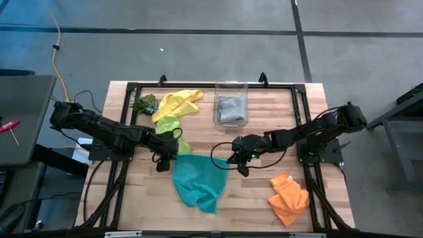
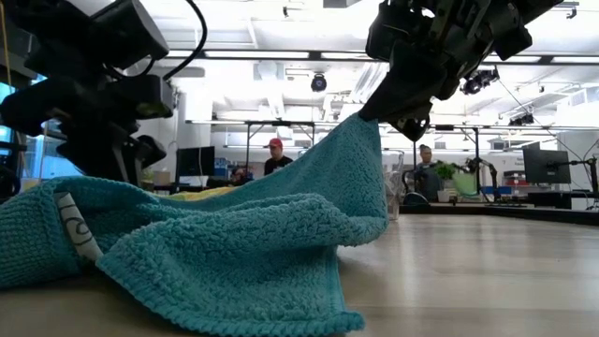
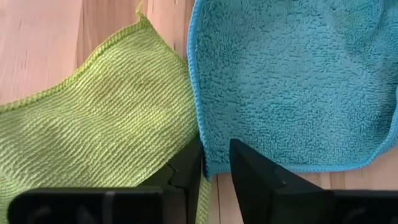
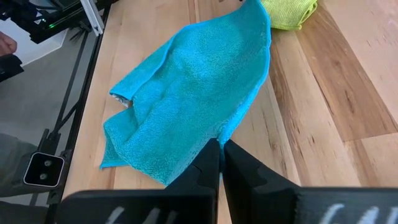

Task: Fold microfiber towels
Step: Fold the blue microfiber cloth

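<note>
Teal towel (image 1: 198, 180) lies mid-surface, stretched left-right between both arms: the right gripper (image 1: 238, 160) pinches its right corner, the left gripper (image 1: 163, 160), fingers narrowed, straddles its left edge.

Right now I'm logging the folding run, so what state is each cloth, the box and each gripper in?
teal towel: unfolded, rumpled, one corner lifted off the table
lime green towel: lying flat beside the teal one
yellow towel: crumpled
orange towel: crumpled
grey towel: bunched inside the box
clear plastic box: upright, holding the grey towel
left gripper: closing around the teal towel's edge
right gripper: shut on the teal towel's raised corner
</note>
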Robot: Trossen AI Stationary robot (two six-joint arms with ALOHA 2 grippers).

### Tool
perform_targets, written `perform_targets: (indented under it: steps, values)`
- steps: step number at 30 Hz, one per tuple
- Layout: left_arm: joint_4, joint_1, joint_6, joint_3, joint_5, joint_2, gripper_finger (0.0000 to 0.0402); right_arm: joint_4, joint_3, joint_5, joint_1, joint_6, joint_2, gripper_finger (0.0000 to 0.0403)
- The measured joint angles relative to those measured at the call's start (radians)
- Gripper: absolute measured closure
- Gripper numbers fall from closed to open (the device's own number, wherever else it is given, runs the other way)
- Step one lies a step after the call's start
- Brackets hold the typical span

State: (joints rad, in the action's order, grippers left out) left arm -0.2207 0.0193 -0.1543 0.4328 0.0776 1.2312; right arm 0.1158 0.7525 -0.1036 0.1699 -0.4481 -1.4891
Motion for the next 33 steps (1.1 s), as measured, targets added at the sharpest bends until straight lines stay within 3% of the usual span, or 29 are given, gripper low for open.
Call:
perform_targets:
  steps: [12, 16, 20, 33]
  values:
    - [-0.003, 0.000, -0.003, 0.000, 0.003, -0.002, 0.0391, 0.001, 0.000, -0.001, 0.000, -0.006, 0.000, 0.0403]
    - [-0.035, 0.000, -0.027, 0.029, 0.045, -0.021, 0.0397, 0.017, 0.000, -0.014, 0.000, -0.026, 0.021, 0.0403]
    - [-0.128, 0.000, -0.003, 0.131, 0.052, -0.067, 0.0400, 0.008, 0.000, -0.014, 0.000, -0.017, 0.096, 0.0403]
    - [-0.494, 0.000, 0.117, 0.621, -0.202, -0.180, 0.0401, -0.156, 0.026, 0.173, 0.000, 0.043, 0.414, 0.0403]
